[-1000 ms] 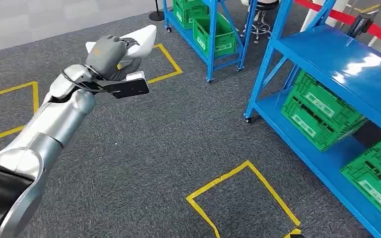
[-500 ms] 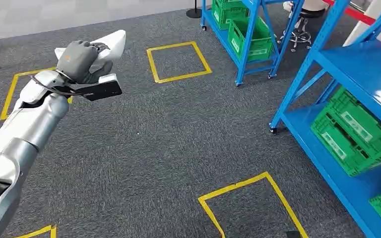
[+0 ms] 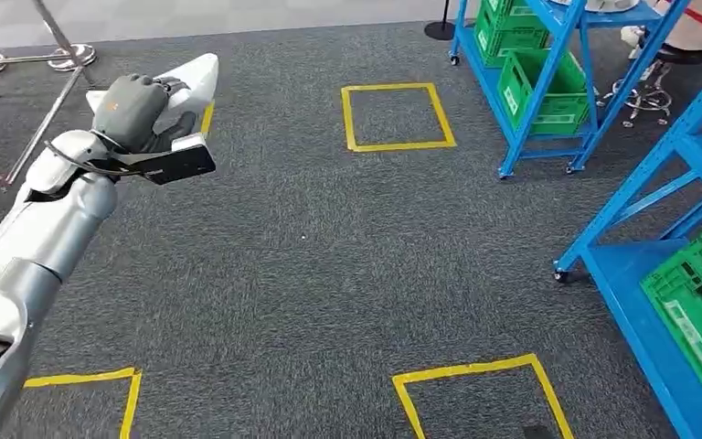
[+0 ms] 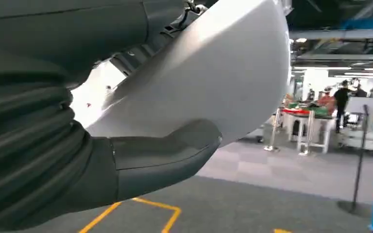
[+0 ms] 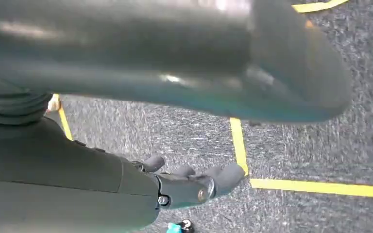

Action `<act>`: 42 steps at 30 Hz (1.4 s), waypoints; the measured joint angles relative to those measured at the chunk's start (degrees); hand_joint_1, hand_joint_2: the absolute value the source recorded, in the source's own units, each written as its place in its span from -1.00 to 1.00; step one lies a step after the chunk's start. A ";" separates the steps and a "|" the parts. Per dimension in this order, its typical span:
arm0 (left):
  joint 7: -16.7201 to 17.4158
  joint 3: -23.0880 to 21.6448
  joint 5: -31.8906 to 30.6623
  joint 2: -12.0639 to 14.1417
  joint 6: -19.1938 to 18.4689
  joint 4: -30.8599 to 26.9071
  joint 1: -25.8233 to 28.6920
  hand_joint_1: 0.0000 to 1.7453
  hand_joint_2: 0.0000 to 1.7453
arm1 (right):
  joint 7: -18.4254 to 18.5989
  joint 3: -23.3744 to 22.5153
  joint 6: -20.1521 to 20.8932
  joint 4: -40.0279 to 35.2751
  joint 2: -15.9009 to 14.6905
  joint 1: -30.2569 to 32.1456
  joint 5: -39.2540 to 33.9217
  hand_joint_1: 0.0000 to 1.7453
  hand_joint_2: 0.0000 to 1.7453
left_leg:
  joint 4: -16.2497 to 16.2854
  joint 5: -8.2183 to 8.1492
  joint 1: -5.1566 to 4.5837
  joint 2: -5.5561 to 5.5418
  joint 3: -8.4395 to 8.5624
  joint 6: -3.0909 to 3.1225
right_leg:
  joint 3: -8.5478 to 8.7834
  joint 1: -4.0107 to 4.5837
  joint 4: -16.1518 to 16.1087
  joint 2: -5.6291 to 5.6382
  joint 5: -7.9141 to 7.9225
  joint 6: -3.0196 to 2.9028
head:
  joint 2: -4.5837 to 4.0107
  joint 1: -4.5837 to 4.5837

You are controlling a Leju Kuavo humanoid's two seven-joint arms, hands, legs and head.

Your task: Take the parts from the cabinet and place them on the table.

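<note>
Left hand [image 3: 137,108] is raised over the carpet [image 3: 311,256] at the end of the silver arm, fingers wrapped around a white part [image 3: 187,80]. That part is a smooth curved shell that sticks out past the hand, up and away from the robot; in the left wrist view the part [image 4: 213,73] sits right against the palm with the grey thumb [image 4: 165,155] pressed under its rim. Contact is clear there, nothing between thumb and shell. Right hand [image 5: 189,187] hangs low over the carpet, holding nothing, fingers loosely curled and slightly apart, a yellow tape line [image 5: 320,187] on the floor behind it. Containers: far rack [image 3: 558,82], blue, holds green crates [image 3: 539,87] on its lower shelves; contents can't be made out. Near rack [image 3: 658,274] at the right edge, also blue, has another green crate [image 3: 699,311] on its bottom shelf with a pale label on the side; can't tell what's inside either. The part is well apart from both racks, on the opposite side of the head view, carried in the air and not resting on any surface. Yellow tape squares [image 3: 398,117] mark the carpet between hand and racks, two more near the bottom edge. Metal stanchion legs [image 3: 46,55] stand at the top-left corner, just beyond the held part. People stand by tables far off in the left wrist view, blurred.
</note>
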 joint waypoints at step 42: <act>3.37 0.09 -1.25 -3.93 -2.82 -2.56 0.12 1.00 1.00 | 0.70 1.09 0.74 0.00 -0.11 -0.03 -1.05 -1.00 -1.00 | 11.61 -3.77 -0.44 8.94 -5.21 -0.34 | 1.13 0.45 -1.85 -7.94 0.57 -1.97 | 0.00 -0.79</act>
